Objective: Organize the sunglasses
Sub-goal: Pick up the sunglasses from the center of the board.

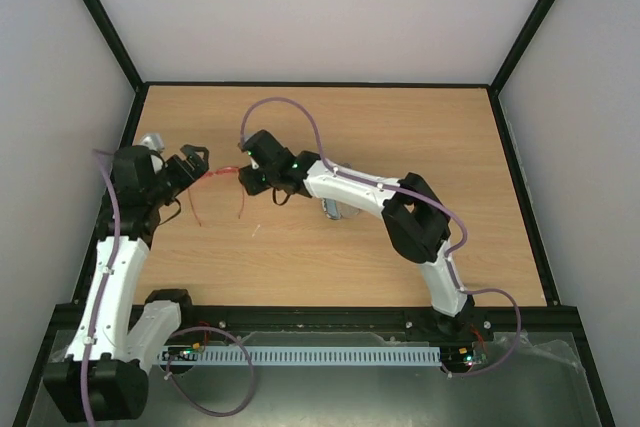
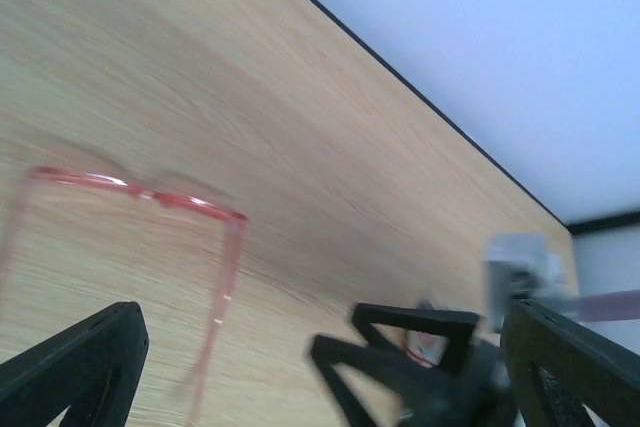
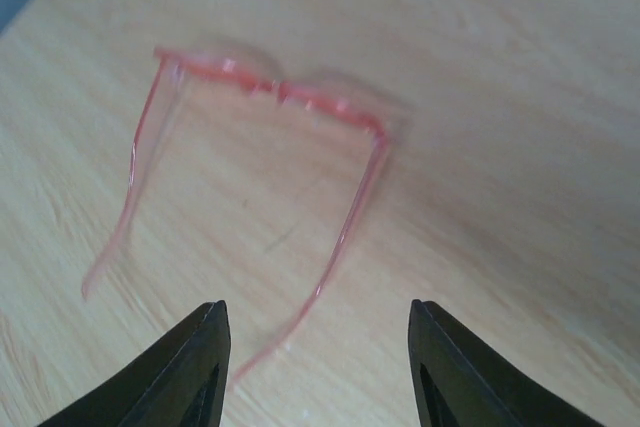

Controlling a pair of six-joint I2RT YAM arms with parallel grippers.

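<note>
The sunglasses (image 1: 222, 177) have a translucent red-orange frame and rest on the wooden table with both temple arms unfolded toward the near edge. In the right wrist view the sunglasses (image 3: 270, 87) lie ahead of my right gripper (image 3: 320, 357), which is open and empty, with one temple arm running between its fingertips. In the left wrist view the sunglasses (image 2: 140, 192) lie left of centre, ahead of my left gripper (image 2: 320, 387), which is open and empty. From above, the left gripper (image 1: 192, 161) and right gripper (image 1: 248, 175) flank the frame front from either side.
A small grey object (image 1: 335, 209) lies partly hidden under the right arm. The right gripper's black fingers (image 2: 420, 357) show in the left wrist view. Black rails edge the table (image 1: 400, 137) at the back and sides.
</note>
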